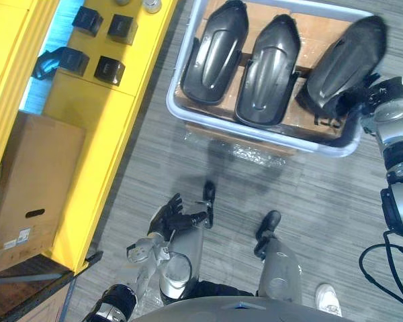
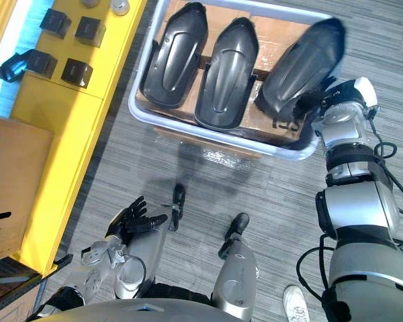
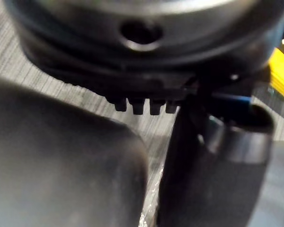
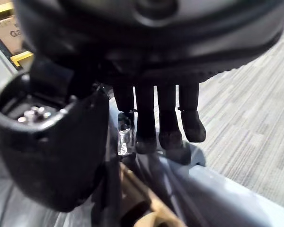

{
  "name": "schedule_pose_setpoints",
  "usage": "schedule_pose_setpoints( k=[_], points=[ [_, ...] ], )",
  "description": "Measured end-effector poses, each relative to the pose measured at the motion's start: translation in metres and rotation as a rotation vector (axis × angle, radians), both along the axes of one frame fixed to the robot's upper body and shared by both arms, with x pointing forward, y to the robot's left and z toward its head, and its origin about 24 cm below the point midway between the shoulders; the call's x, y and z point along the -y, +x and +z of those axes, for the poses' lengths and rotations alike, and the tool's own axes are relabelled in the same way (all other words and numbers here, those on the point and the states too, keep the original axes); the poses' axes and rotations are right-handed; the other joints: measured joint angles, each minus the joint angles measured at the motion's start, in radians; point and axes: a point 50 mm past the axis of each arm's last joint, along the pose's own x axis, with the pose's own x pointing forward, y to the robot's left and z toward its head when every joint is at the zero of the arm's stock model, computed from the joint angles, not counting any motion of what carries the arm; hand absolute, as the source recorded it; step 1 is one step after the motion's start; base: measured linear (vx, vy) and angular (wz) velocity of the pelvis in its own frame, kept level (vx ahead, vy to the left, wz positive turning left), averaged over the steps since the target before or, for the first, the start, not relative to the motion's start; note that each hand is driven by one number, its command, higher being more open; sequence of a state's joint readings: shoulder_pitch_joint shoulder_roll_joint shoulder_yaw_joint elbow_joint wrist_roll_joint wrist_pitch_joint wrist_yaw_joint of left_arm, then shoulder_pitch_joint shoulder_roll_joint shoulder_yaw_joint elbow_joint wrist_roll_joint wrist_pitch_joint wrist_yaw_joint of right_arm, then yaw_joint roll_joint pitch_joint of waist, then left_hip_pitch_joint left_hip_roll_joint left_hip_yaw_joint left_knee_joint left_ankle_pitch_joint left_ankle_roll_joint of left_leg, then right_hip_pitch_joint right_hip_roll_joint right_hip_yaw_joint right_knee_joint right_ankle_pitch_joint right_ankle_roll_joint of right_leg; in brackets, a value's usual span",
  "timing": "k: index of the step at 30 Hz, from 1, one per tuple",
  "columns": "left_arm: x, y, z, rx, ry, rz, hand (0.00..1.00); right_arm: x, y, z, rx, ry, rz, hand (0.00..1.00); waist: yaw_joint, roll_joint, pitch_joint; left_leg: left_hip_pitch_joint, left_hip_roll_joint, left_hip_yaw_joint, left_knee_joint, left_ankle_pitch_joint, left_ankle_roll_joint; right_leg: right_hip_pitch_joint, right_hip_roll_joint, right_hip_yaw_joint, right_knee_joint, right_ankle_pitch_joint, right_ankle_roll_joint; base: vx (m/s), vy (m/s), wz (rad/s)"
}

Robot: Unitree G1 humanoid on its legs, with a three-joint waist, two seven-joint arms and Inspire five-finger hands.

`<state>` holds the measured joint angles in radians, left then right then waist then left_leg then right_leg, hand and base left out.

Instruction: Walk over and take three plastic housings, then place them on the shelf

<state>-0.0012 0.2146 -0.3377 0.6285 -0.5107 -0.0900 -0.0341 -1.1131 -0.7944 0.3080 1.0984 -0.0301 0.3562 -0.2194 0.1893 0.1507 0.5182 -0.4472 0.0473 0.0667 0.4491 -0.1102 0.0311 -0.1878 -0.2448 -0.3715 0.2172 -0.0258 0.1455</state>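
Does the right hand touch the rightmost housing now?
Yes. The eye views show the right hand overlapping the rightmost housing, with its fingers against it.

The scene is lit brightly and evenly from above. Soft white highlights are carried along the glossy backs of the dark housings [image 1: 265, 70]. Small glints are thrown off the crinkled plastic film [image 1: 255, 153] below the tray [image 1: 174, 80]. A cold blue glow is seen beside the yellow shelf [image 1: 101, 121]. In the right wrist view, the right robot hand [image 4: 146, 113] is left in shade against the pale, well-lit floor [image 4: 255, 94].
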Motion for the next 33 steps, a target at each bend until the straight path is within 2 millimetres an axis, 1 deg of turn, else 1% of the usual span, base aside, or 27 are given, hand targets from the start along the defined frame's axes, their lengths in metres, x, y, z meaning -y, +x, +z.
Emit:
schedule_pose_setpoints(
  k=[6, 8, 10, 15, 16, 20, 22, 24, 26, 27, 29, 30, 32, 33],
  points=[
    [0.000, 0.000, 0.000, 0.001, -0.002, -0.001, 1.00, -0.003, 0.002, 0.008, 0.020, -0.071, 0.039, 0.00, 0.001, 0.000, 0.000, 0.001, -0.001, -0.008, 0.006, 0.000, 0.000, -0.008, -0.008, -0.013, 0.043, -0.020, -0.005, 0.01, -0.019, 0.05],
    [0.000, 0.000, 0.000, 0.001, -0.001, -0.002, 1.00, -0.003, 0.002, 0.014, 0.034, -0.130, 0.059, 0.00, -0.001, 0.000, 0.000, 0.003, -0.001, -0.009, 0.009, 0.000, 0.000, -0.007, -0.009, -0.013, 0.049, -0.027, -0.006, 0.00, 0.000, 0.00],
    [0.000, 0.000, 0.000, 0.001, 0.000, -0.001, 1.00, -0.004, 0.003, 0.020, 0.060, -0.153, 0.079, 0.00, -0.003, 0.000, 0.000, 0.004, 0.000, -0.009, 0.013, 0.000, 0.000, -0.007, -0.010, -0.013, 0.059, -0.034, -0.007, 0.00, 0.000, 0.00],
    [-0.001, -0.001, 0.001, 0.002, 0.000, -0.002, 1.00, -0.014, 0.004, 0.027, 0.080, -0.265, 0.149, 0.00, -0.005, -0.005, 0.003, 0.019, 0.004, -0.008, 0.010, 0.000, -0.001, 0.000, -0.010, -0.012, 0.069, -0.037, -0.010, -0.03, -0.008, -0.01],
    [-0.001, 0.000, 0.003, 0.012, 0.000, -0.005, 1.00, -0.016, 0.004, 0.026, 0.077, -0.299, 0.166, 0.00, -0.005, -0.009, 0.005, 0.020, 0.005, -0.007, 0.007, 0.000, -0.002, 0.000, -0.009, -0.013, 0.068, -0.037, -0.010, -0.06, -0.012, 0.00],
    [-0.004, 0.000, 0.006, 0.029, 0.005, -0.006, 1.00, -0.019, 0.004, 0.022, 0.076, -0.316, 0.186, 0.00, -0.005, -0.026, 0.013, 0.021, 0.011, -0.005, 0.003, 0.003, -0.005, 0.004, -0.002, -0.012, 0.060, -0.037, -0.011, -0.05, -0.014, -0.02],
    [-0.009, -0.002, 0.009, 0.045, 0.007, 0.008, 1.00, -0.026, 0.004, 0.020, 0.102, -0.336, 0.209, 0.00, -0.010, -0.051, 0.017, 0.027, 0.017, -0.001, 0.001, 0.004, -0.008, 0.007, 0.002, -0.010, 0.058, -0.037, -0.011, -0.02, -0.022, -0.05],
    [-0.011, -0.004, 0.011, 0.051, 0.014, 0.017, 1.00, -0.031, 0.002, 0.019, 0.132, -0.345, 0.223, 0.00, -0.018, -0.066, 0.020, 0.046, 0.018, 0.003, -0.004, 0.005, -0.009, 0.025, 0.003, -0.010, 0.052, -0.037, -0.011, 0.00, 0.000, 0.00],
    [-0.012, -0.006, 0.016, 0.070, 0.021, 0.037, 1.00, -0.038, 0.001, 0.023, 0.172, -0.374, 0.250, 0.00, -0.026, -0.090, 0.021, 0.068, 0.018, 0.017, -0.021, 0.006, -0.010, 0.038, 0.003, -0.002, 0.040, -0.036, -0.011, 0.02, -0.017, -0.10],
    [-0.013, -0.006, 0.017, 0.075, 0.027, 0.044, 1.00, -0.040, 0.000, 0.023, 0.186, -0.385, 0.256, 0.00, -0.029, -0.095, 0.020, 0.072, 0.019, 0.018, -0.023, 0.006, -0.011, 0.041, 0.003, -0.002, 0.039, -0.036, -0.011, 0.01, -0.011, -0.08],
    [-0.013, -0.004, 0.026, 0.113, 0.033, 0.064, 1.00, -0.042, -0.004, 0.021, 0.233, -0.393, 0.262, 0.00, -0.037, -0.115, 0.019, 0.085, 0.018, 0.019, -0.033, 0.008, -0.014, 0.050, 0.003, -0.003, 0.036, -0.035, -0.012, 0.00, 0.000, 0.00],
    [-0.012, -0.002, 0.030, 0.129, 0.032, 0.068, 1.00, -0.042, -0.005, 0.020, 0.235, -0.392, 0.260, 0.00, -0.037, -0.118, 0.019, 0.087, 0.018, 0.019, -0.034, 0.009, -0.015, 0.051, 0.003, -0.003, 0.036, -0.034, -0.013, 0.01, -0.017, 0.03],
    [-0.002, 0.009, 0.052, 0.228, 0.003, 0.065, 1.00, -0.041, -0.007, 0.016, 0.254, -0.394, 0.245, 0.00, -0.040, -0.126, 0.019, 0.092, 0.018, 0.019, -0.036, 0.011, -0.018, 0.064, 0.005, -0.007, 0.028, -0.032, -0.015, 0.00, -0.008, 0.07],
    [0.000, 0.011, 0.058, 0.256, -0.006, 0.061, 1.00, -0.043, -0.007, 0.015, 0.257, -0.390, 0.246, 0.00, -0.044, -0.130, 0.018, 0.093, 0.018, 0.019, -0.037, 0.013, -0.018, 0.066, 0.006, -0.007, 0.025, -0.030, -0.016, 0.00, -0.001, 0.04]
  ],
)
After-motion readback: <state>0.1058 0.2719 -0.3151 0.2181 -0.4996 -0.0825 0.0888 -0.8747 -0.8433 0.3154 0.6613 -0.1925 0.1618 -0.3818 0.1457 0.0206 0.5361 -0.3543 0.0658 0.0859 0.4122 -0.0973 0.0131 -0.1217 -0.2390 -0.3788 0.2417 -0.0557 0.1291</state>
